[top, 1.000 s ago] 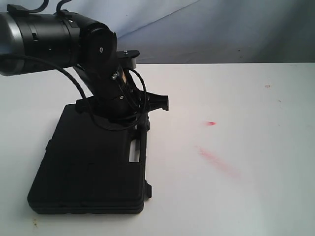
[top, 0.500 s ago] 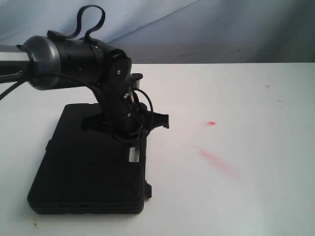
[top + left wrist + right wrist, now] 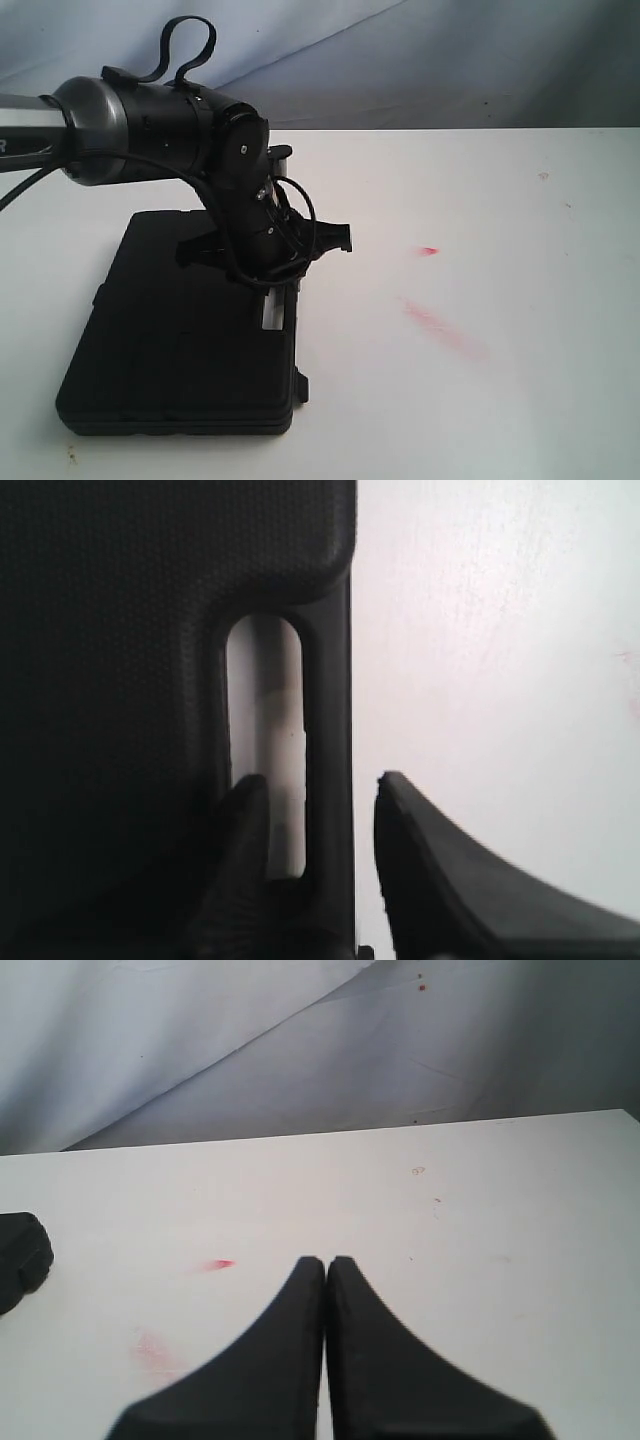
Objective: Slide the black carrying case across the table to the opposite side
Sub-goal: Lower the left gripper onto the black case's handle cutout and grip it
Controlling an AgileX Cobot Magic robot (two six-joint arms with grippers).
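Observation:
The black case [image 3: 170, 340] lies flat on the white table [image 3: 480, 220], at its left near corner in the exterior view. Its slotted handle [image 3: 272, 310] faces the middle of the table. My left gripper [image 3: 272, 280] points down over that handle. In the left wrist view the left gripper [image 3: 320, 780] is open astride the handle bar [image 3: 335, 680]: one fingertip [image 3: 245, 810] is in the slot, the other [image 3: 400, 810] is outside over the table, with a gap showing. My right gripper [image 3: 326, 1260] is shut and empty, well above bare table, away from the case [image 3: 120, 630].
Pinkish-red smears [image 3: 440, 325] and a small red mark [image 3: 428, 250] lie on the table right of the case. A grey cloth backdrop [image 3: 450, 60] hangs behind the far edge. A dark rounded object [image 3: 20, 1255] shows at the edge of the right wrist view.
The left arm has come down over the case's handle and shifted slightly right. Its jaws now stand apart. The case has not moved.

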